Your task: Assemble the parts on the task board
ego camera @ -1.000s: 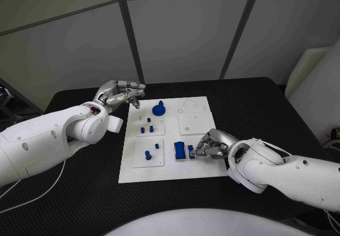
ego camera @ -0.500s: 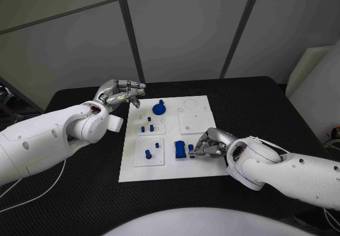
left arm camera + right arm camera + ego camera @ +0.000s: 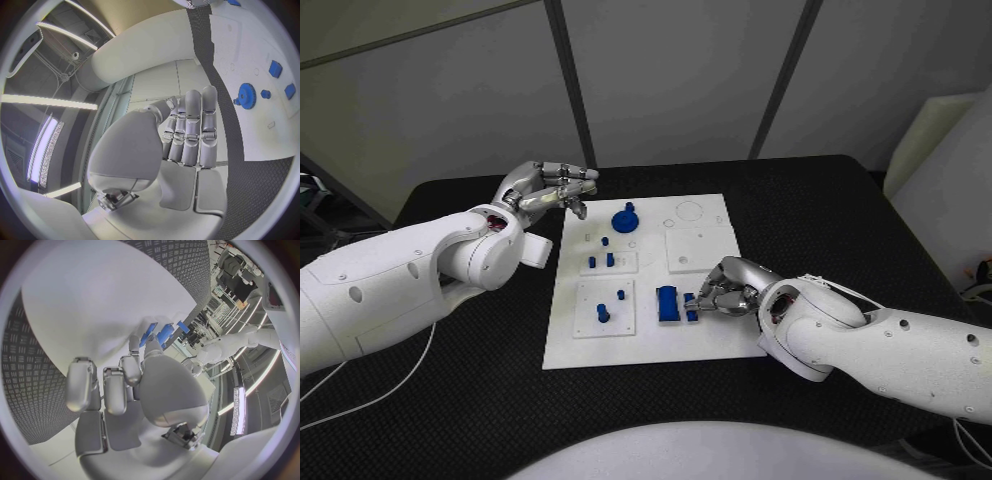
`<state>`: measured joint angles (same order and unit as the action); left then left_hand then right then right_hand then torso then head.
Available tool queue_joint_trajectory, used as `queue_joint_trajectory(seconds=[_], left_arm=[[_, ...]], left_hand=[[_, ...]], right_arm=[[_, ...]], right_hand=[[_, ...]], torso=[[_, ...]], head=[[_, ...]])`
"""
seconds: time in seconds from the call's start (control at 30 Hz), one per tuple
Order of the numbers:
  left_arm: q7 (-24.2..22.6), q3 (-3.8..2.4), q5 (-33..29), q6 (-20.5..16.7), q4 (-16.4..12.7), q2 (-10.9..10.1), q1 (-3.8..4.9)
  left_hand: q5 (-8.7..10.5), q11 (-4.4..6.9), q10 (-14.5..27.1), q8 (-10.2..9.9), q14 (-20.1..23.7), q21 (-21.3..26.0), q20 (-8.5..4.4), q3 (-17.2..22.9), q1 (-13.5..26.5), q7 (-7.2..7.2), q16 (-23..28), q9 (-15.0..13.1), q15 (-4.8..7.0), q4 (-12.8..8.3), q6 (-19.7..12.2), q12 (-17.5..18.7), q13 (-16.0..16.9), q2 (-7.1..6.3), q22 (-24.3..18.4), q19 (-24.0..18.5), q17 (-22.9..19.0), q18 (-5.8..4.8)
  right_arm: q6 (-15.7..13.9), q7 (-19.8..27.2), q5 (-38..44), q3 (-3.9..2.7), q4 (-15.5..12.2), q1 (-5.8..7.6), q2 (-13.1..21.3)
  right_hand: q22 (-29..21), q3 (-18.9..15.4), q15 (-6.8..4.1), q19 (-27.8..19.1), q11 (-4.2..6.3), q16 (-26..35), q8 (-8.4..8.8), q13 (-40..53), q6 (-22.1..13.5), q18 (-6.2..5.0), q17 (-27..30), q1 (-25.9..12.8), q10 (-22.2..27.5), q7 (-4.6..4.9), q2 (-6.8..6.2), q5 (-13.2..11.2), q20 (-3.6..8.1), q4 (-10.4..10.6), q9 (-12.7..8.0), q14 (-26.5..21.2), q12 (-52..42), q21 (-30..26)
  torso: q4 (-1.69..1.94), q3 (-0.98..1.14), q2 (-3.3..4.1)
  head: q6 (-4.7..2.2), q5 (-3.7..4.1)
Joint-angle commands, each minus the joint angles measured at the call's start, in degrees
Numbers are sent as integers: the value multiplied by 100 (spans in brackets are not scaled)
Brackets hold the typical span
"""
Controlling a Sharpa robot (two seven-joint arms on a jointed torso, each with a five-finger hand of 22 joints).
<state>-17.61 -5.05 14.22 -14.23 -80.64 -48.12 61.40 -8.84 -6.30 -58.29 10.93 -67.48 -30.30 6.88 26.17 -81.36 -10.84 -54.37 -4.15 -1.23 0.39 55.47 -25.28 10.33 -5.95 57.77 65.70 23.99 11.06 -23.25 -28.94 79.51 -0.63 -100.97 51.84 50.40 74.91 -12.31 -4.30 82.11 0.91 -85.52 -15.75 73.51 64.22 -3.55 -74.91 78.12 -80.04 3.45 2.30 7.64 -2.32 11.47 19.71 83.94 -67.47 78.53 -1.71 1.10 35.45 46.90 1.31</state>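
Observation:
The white task board (image 3: 705,338) lies in the middle of the black table. On it a blue gear (image 3: 626,218) sits near the far edge, also seen as the blue gear (image 3: 247,95) from the left wrist. Small blue pegs (image 3: 599,262) stand in the middle-left plate and more pegs (image 3: 602,313) in the near-left one. A blue block (image 3: 668,304) stands near the board's centre. My right hand (image 3: 731,288) is curled over the board, its fingertips above a small blue part (image 3: 691,304) beside that block; blue parts (image 3: 165,334) show past its fingertips. My left hand (image 3: 548,189) hovers at the board's far left corner, holding nothing.
A blank square plate (image 3: 694,250) lies on the board's right half, with a ring outline (image 3: 687,212) beyond it. Black table (image 3: 819,220) surrounds the board on all sides. A grey panelled wall stands behind the table.
My right hand has come down slightly, fingertips staying above the small blue part. The left hand has barely moved.

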Motion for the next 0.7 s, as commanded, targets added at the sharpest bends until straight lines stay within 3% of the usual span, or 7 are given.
queue_joint_trajectory(seconds=[0.03,0.27,0.4,0.6,0.7], left_arm=[[-31,-3,12,49,-8,0,6],[-34,-3,12,47,-10,-13,-2],[-38,-3,11,44,5,-15,-11],[-96,-3,-3,53,39,-13,-30],[-169,-3,-166,75,85,3,-39]], left_hand=[[-9,13,33,32,46,37,-3,18,27,-2,-20,5,-10,5,-54,-28,9,14,-8,-22,-6,-58],[-9,13,33,32,46,37,-3,18,27,-2,-20,5,-10,5,-54,-28,9,14,-8,-22,-6,-58],[-9,13,33,32,46,37,-3,18,27,-2,-20,5,-10,5,-54,-28,9,14,-8,-22,-6,-58],[-1,1,53,36,54,50,9,-23,118,-10,-24,6,-26,52,-72,-38,6,-12,-19,-28,-14,-64],[6,-7,75,36,72,100,39,-179,347,-4,-24,7,-52,192,-102,-46,2,-116,-61,-51,-22,-69]], right_arm=[[-109,164,20,4,-14,0,2],[-255,568,-195,4,-189,0,195],[-364,880,-420,-7,-281,2,350],[-521,1828,-1230,-158,-246,7,432],[-681,2571,-1758,-253,-42,37,383]], right_hand=[[188,-44,-17,24,-4,-18,-27,4,-10,13,-906,-44,-30,-10,7,-46,36,14,8,484,-11,18],[127,-128,-5,-15,-23,25,-19,-72,-75,-2,-849,-94,29,14,-48,-23,32,49,10,470,100,-37],[8,-218,34,-92,-77,96,72,-197,-268,-29,-758,-146,141,82,-108,43,8,96,-24,448,286,-148],[-675,-265,184,-521,-258,499,384,-890,-801,-191,-268,3,714,291,-76,178,-124,104,-159,318,1249,-789],[-986,-239,206,-707,-278,757,424,-1331,-795,-266,21,206,1017,315,-11,261,-161,28,-187,243,1806,-1098]], torso=[[-8,-4,-4],[-18,0,-16],[-18,-5,-28],[-45,-18,-86],[-67,-44,-151]], head=[[0,-10],[-14,-12],[-46,-3],[-117,3],[-173,8]])
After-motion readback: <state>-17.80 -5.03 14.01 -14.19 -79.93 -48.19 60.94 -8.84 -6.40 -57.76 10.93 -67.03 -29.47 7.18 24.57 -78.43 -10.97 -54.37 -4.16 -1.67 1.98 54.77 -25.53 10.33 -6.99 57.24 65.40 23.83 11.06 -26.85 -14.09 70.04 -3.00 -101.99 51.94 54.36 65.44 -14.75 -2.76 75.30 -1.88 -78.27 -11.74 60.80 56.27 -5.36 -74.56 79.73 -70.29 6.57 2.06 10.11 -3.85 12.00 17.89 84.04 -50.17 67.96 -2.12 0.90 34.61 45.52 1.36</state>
